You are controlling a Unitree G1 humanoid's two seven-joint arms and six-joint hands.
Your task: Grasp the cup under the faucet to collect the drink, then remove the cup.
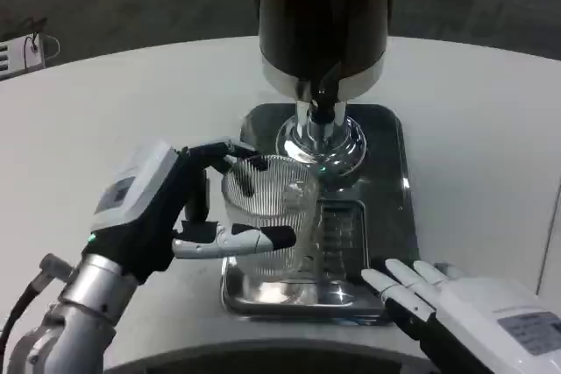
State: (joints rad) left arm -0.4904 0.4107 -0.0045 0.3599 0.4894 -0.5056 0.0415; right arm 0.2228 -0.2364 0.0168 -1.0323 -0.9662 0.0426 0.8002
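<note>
Head view looks down on a white surface where a dark dispenser stands on a shiny metal tray; every place below is given relative to that dispenser. Its faucet juts from the front of the body, above the chrome foot. Just in front of the faucet and a little to its left, a clear ribbed cup is held upright over the tray's near left part, beside the slotted drip grate. Whether the cup's base touches the tray or hangs slightly above it cannot be told. The left robot hand is wrapped on the cup from the left: one dark finger lies across the rim at the far side, and a white-and-black finger presses across the near wall, so the cup is pinched between them. The right robot hand lies in front of the dispenser and to its right, near the tray's front right corner, holding nothing, its fingers stretched out flat and slightly apart, pointing toward the tray's near edge.
</note>
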